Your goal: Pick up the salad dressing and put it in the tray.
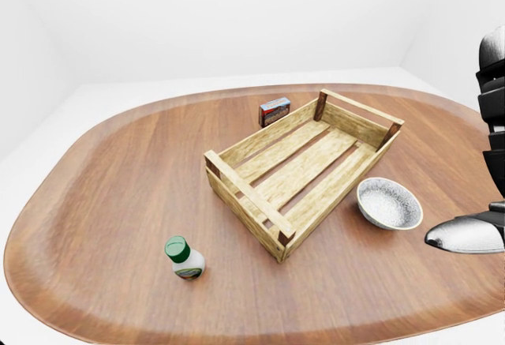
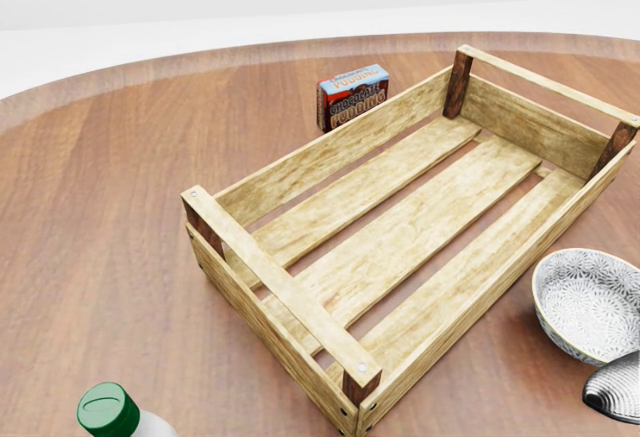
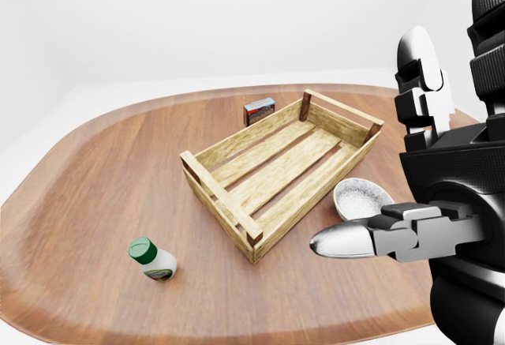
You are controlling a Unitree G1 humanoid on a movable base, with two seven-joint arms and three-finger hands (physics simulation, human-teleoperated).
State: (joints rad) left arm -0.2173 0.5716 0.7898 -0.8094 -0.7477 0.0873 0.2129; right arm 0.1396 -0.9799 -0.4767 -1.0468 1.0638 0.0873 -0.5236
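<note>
The salad dressing (image 1: 185, 258), a small white bottle with a green cap, stands upright on the wooden table at the lower left of the left-eye view. In the head view only its cap (image 2: 108, 412) shows at the bottom edge. The tray (image 1: 245, 196), an empty slatted wooden crate, lies to the bottle's upper right. My right hand (image 3: 369, 149) hovers at the right side of the right-eye view, fingers spread and holding nothing, far from the bottle. One silver fingertip (image 2: 617, 389) pokes into the head view's lower right corner. My left hand does not show.
A patterned white bowl (image 1: 388, 203) sits just right of the crate, just beyond my right hand's fingertip (image 1: 465, 234). A small chocolate pudding box (image 2: 352, 95) stands beyond the crate's far long side. The table's rounded edge (image 1: 47, 290) curves near the bottle.
</note>
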